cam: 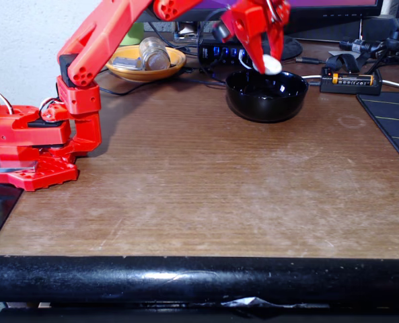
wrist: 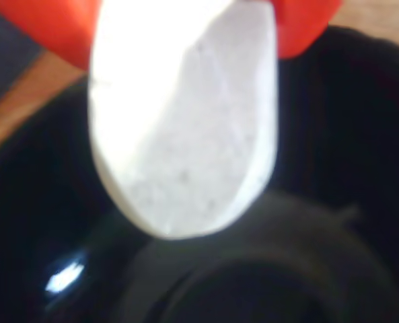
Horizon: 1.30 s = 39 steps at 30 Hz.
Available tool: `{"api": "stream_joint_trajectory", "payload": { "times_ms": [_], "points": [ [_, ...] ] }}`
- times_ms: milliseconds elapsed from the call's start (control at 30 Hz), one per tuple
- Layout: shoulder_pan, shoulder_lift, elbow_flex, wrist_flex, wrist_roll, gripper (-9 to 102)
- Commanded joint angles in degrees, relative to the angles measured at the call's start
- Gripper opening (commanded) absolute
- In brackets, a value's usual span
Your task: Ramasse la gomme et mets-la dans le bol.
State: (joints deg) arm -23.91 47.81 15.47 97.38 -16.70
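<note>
Fixed view finding: the red arm reaches across the table point(cam: 206, 182) with its gripper point(cam: 270, 59) held directly above the black bowl point(cam: 266, 97). The jaws are pinching the white eraser point(cam: 272, 65), which hangs at their tips just over the bowl's rim, clear of the bowl's inner surface as far as can be judged.

Wrist view finding: the eraser point(wrist: 186, 128) hangs lengthwise from the red fingers point(wrist: 44, 30), rounded end downward, with the bowl's point(wrist: 360, 168) dark glossy interior spread beneath and around it. This confirms alignment over the opening rather than over the rim.

Other items, placed relative to the bowl: a shallow orange-yellow dish point(cam: 149, 70) holding a jar lies to the left and behind it in the fixed view; a battery charger point(cam: 350, 81) sits just to its right.

Assessment: pickup and carry appear complete; the step in hand is placement. The next move calls only for spreading the jaws so the eraser drops inside, perhaps after a slight descent to limit bounce off the hard surface. Lateral correction seems unnecessary.
</note>
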Motion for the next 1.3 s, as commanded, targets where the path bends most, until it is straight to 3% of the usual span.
{"api": "stream_joint_trajectory", "payload": {
  "times_ms": [0, 200, 300, 367, 467, 700, 1267],
  "points": [
    [0.26, 1.76, -4.66, -0.7, -0.35, 13],
    [0.35, 2.02, -4.66, -0.97, -1.23, 8],
    [0.35, 1.76, -4.48, -0.53, -1.41, 16],
    [0.44, 1.76, -4.48, -0.53, -1.23, 16],
    [0.44, 2.02, -4.48, -0.44, -0.97, -6],
    [0.88, 1.76, -1.49, 5.45, 1.32, -6],
    [18.72, 35.6, 24.79, 5.62, -5.36, -6]
  ]
}}
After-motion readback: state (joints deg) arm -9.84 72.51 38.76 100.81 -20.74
